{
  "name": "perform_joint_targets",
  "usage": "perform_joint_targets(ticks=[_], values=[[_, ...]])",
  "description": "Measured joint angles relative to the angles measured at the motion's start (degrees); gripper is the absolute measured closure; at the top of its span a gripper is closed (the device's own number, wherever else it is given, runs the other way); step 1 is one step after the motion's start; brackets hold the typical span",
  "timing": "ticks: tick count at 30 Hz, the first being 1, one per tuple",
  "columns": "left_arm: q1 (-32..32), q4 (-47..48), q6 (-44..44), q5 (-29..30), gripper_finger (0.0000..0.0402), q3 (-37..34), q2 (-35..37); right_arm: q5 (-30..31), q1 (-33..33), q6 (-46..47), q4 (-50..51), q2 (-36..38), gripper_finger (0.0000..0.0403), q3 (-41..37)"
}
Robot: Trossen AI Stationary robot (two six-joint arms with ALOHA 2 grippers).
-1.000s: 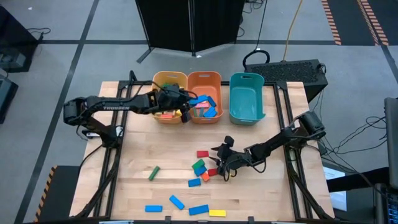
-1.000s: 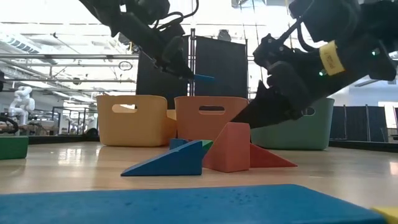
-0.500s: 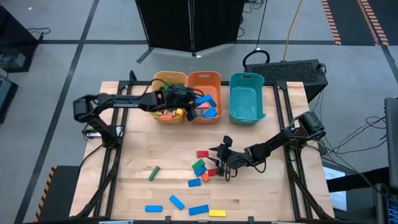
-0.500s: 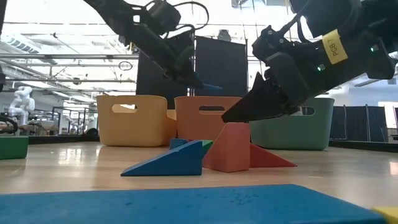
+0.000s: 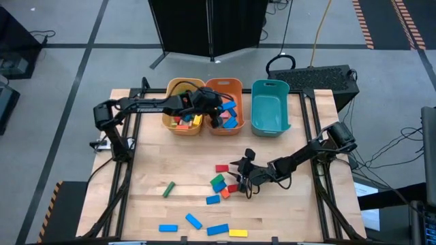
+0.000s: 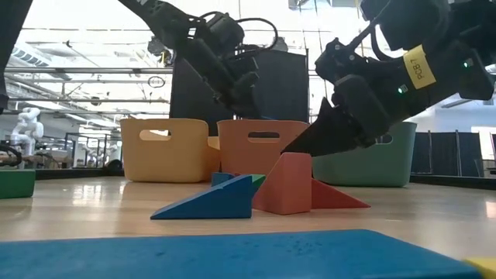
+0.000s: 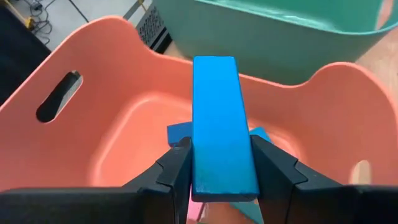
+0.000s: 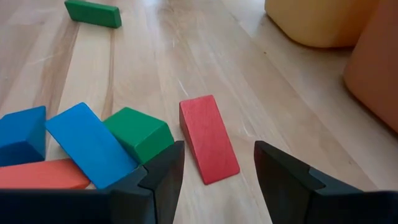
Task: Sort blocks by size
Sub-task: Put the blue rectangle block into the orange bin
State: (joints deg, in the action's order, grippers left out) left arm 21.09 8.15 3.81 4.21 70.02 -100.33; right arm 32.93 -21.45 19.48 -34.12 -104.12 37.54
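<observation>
- Wooden counter (image 5: pixel 177 211) stands on a grey floor, with three bins in a row at its far edge: a yellow bin (image 5: pixel 176 126), an orange bin (image 5: pixel 231 86) and a teal bin (image 5: pixel 269 109).
- Left gripper (image 5: pixel 215 117) hangs over the orange bin, its jaws clamped on the sides of a long blue bar (image 7: pixel 217 124); the left wrist view shows the bar pointing out over the bin's inside, with other blue blocks lying below it.
- Orange bin already holds several blocks, mostly blue; the yellow bin holds a mix of red, yellow and green pieces (image 5: pixel 185 121). Inside the teal bin no block shows.
- Right gripper (image 5: pixel 245 178) sits low over the counter's middle, jaws apart and holding nothing.
- Between those jaws, in the right wrist view, lies a red wedge (image 8: pixel 208 138) flat on the wood; the fingers (image 8: pixel 158 177) stand on either side of its near end, without touching it.
- Just beside the wedge lie a green block (image 8: pixel 140 134), a blue slab (image 8: pixel 90 143), a blue wedge (image 8: pixel 22 135) and a red bar (image 8: pixel 40 174), crowded together and touching.
- A green bar (image 5: pixel 167 189) lies alone toward the counter's left side.
- Along the near edge lie three blue bars (image 5: pixel 193 221) and a yellow bar (image 5: pixel 238 233), well apart from the cluster.
- A red block (image 5: pixel 222 167) lies just behind the cluster, toward the bins.
</observation>
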Motion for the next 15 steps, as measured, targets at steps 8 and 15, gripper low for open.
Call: perform_joint_targets(ticks=[8, 15], values=[[0.69, 1.50, 3.30, 0.11, 0.0272, 0.00, 0.00, 0.00, -0.04, 0.27, 0.17, 0.00, 0.0222, 0.00], [0.67, 1.76, 4.12, -0.14, 0.0271, 0.00, 0.00, 0.02, -0.04, 0.42, 0.15, 0.00, 0.0222, 0.00]])
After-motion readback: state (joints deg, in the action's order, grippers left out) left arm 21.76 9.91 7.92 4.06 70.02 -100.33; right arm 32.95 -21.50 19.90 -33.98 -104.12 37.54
